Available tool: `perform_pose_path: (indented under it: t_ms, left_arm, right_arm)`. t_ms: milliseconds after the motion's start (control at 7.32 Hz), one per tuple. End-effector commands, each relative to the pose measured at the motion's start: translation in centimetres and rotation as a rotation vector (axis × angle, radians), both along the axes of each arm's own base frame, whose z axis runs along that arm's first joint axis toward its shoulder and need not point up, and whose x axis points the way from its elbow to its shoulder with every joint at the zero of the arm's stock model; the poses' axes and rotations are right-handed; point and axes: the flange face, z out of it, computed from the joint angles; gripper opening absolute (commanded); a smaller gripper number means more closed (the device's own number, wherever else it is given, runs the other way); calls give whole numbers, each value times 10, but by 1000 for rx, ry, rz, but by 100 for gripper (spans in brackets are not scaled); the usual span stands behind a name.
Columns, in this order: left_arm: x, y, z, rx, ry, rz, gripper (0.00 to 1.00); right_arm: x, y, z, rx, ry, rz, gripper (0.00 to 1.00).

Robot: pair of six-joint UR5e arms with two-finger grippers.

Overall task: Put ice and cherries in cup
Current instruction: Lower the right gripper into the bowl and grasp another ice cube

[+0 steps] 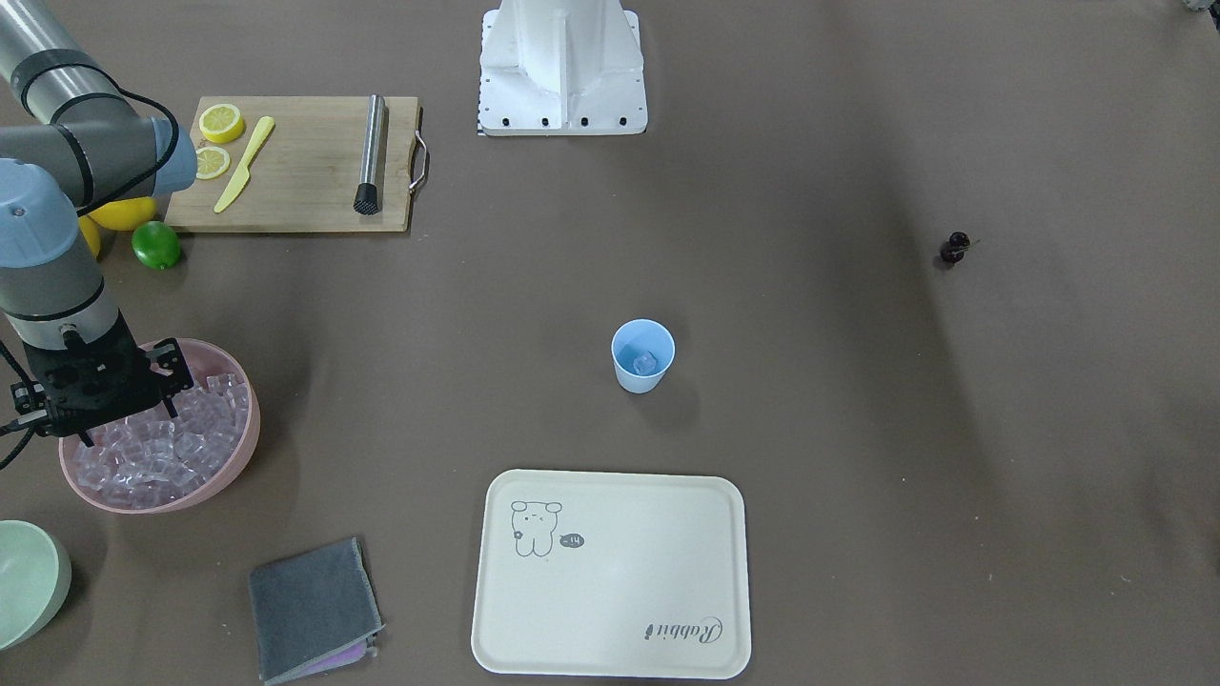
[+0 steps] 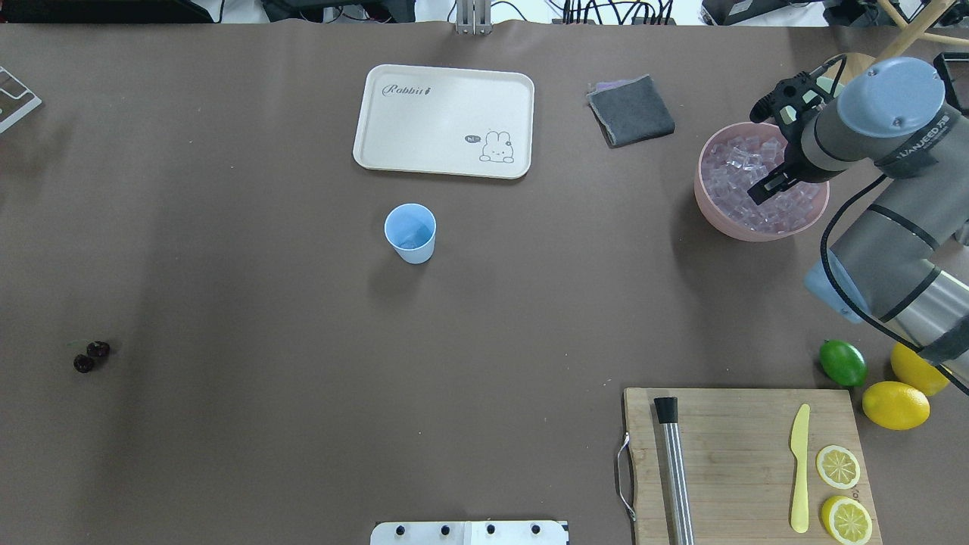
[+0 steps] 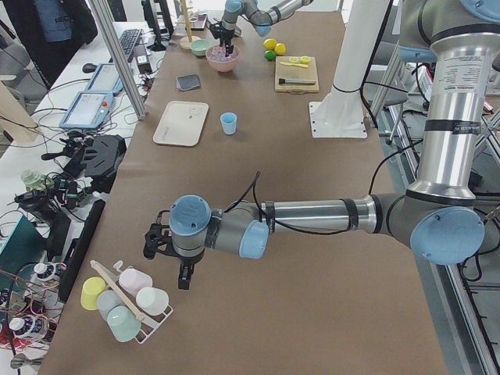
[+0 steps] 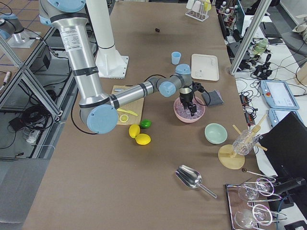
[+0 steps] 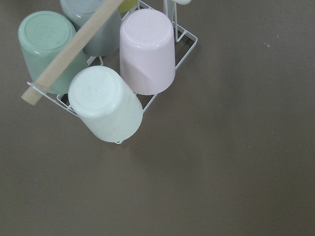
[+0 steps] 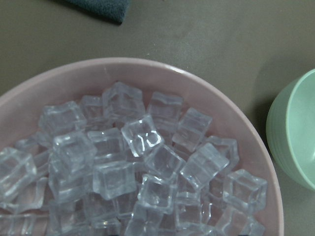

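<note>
The fingers (image 1: 173, 381) of the right gripper (image 1: 129, 421) are held wide apart, just above the ice (image 6: 142, 162) in the pink bowl (image 6: 147, 65) at the left edge of the front view. The ice is made up of small clear cubes with shiny, glassy sides. The smooth round bowl is heaped full of them.

One cube (image 1: 645, 362) is seen inside the cup (image 1: 637, 383). The cup is small, light blue and plastic, with a round rim. It is stood upright in the middle of the table, well apart from the bowl. The cherries (image 1: 955, 247), two tiny dark round berries on a thin stem, are laid on the brown table near the right edge of the front view, far from the cup.

The left gripper (image 3: 166, 266) is shown only low in the left side view, so it cannot be told whether its fingers are apart or together. Next to it a white wire rack (image 5: 195, 37) is filled with upside-down plastic cups (image 5: 147, 49) in pink, white and green. A wooden stick (image 5: 74, 46) is laid across the top.

A pale green bowl (image 6: 295, 132) is set just beside the pink bowl. A folded grey cloth (image 1: 310, 610) and a flat cream tray (image 1: 620, 591) with a rabbit drawn on it are found along the bottom of the front view. At the upper left, lemon slices (image 1: 220, 122), a yellow knife (image 1: 244, 164) and a metal rod (image 1: 372, 152) are carried on a wooden board (image 1: 305, 191). A green lime (image 1: 155, 245) is placed beside it.
</note>
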Motion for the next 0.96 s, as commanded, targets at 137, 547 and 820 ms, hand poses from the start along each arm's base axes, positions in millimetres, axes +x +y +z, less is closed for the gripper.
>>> perform_pose_path:
  t_ms: [137,547,820]
  left_arm:
    - [0,0,1,-1,-2,0,98]
    - [1,-1,0,-1,-1,2,98]
    - [0,0,1,-1,-1,1,98]
  right_arm:
    - [-18,6,0,-4,1,-26,73]
    - [-22,6,6,-11,9,-31,33]
    - [-20,6,2,-7,2,-29,23]
